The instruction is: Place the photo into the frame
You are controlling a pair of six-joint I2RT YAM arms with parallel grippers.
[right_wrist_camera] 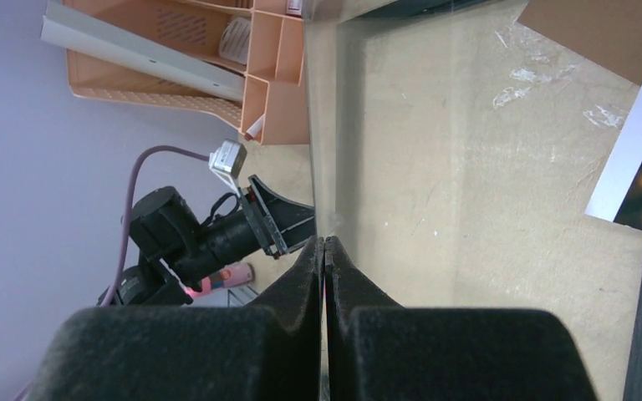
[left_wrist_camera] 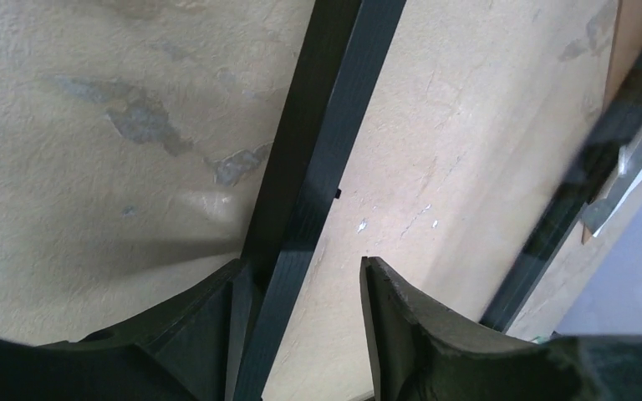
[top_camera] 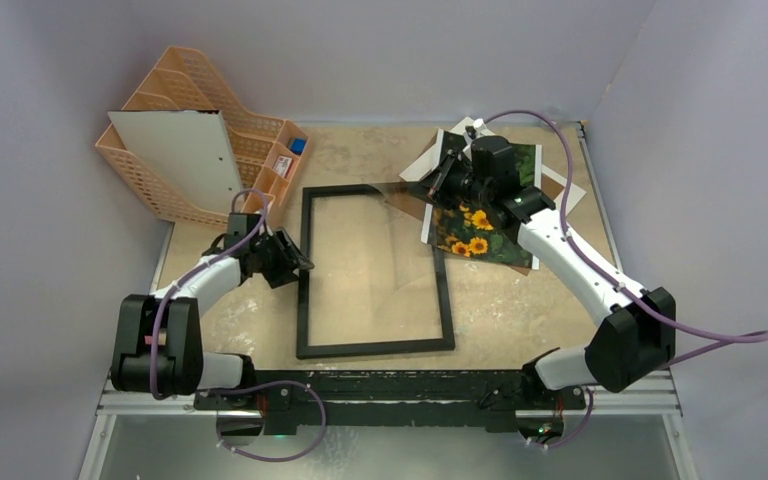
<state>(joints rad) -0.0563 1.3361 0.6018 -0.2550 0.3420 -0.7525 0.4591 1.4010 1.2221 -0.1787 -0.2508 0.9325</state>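
We are viewing the whole table (top_camera: 360, 150) from high above and behind the arm bases, facing down and forward from well back. From the left wrist we are peering steeply down, very close, past the left gripper (left_wrist_camera: 303, 264) at one rail of the frame (left_wrist_camera: 318, 150), which the overhead view is also showing. From the right wrist we are looking low across the table along the glass pane (right_wrist_camera: 435, 150) pinched in the right gripper (right_wrist_camera: 324, 244), towards the orange basket (right_wrist_camera: 272, 92) and left arm (right_wrist_camera: 184, 238), both also appearing overhead.
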